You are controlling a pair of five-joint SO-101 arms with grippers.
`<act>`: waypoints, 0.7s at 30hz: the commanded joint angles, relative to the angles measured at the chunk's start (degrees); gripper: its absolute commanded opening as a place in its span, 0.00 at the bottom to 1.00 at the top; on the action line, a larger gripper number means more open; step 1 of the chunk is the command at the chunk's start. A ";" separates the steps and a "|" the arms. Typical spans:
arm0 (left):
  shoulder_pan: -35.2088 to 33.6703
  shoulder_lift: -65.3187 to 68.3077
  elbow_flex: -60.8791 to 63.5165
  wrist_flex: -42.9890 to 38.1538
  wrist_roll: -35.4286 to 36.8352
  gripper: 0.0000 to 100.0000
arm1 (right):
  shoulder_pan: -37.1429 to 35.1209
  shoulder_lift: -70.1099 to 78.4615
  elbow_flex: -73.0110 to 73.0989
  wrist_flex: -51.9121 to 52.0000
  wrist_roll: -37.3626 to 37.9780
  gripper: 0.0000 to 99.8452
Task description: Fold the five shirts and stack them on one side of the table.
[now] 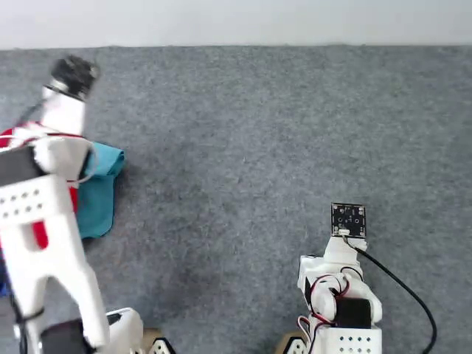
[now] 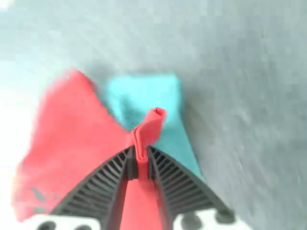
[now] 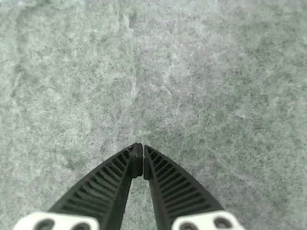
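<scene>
At nine o'clock on the table (image 1: 258, 110), we see the left jaws clenched on the red shirt (image 2: 67, 134), overlapping the teal shirt (image 2: 144, 93); at five o'clock, the right jaws sit pressed together, empty.

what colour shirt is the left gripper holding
Red; the shirt shows best in the left wrist view, pinched by the left gripper.

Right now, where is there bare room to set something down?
Bare: the table between the teal shirt and the right arm, back to the far edge. Crowded: the left side, where the left gripper holds the red shirt over the teal one.
</scene>
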 commanded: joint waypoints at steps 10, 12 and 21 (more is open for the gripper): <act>-0.18 -5.89 -31.16 -20.66 8.00 0.01 | -0.13 -0.57 0.79 0.31 -0.26 0.01; 1.93 -5.89 -31.87 -26.11 7.65 0.01 | -0.13 -0.57 0.79 0.31 -0.26 0.01; 23.21 -5.98 -32.13 -36.31 0.44 0.01 | -0.13 -0.57 0.79 0.31 -0.26 0.01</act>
